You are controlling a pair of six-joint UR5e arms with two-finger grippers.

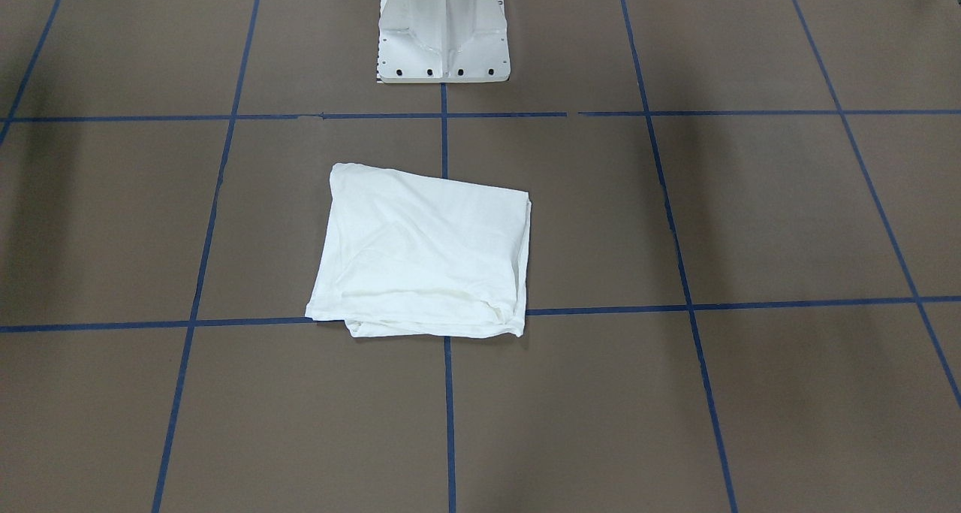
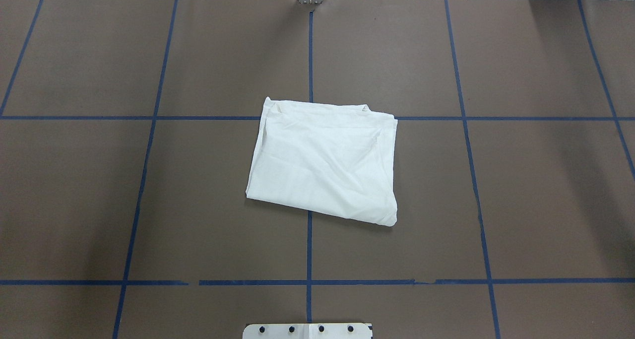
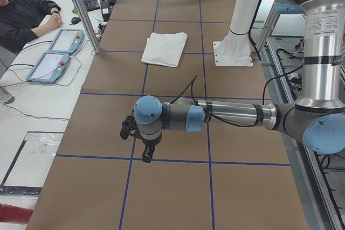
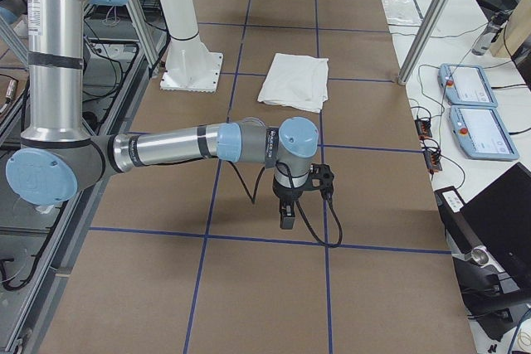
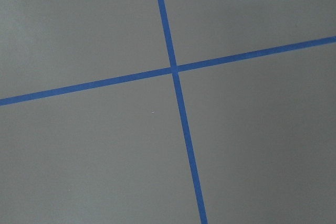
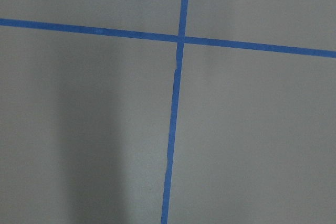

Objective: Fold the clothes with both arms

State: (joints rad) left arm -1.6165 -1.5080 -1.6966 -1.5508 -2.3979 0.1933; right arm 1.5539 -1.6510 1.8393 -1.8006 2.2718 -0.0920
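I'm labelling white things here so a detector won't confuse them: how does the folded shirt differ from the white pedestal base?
The shirt is soft, wrinkled cloth lying flat; the pedestal base is rigid and stands upright. The shirt is folded into a slightly skewed rectangle; the pedestal base sits square to the blue tape lines, with dark bolt holes along its plate. Both are white and sit on the same centre line.
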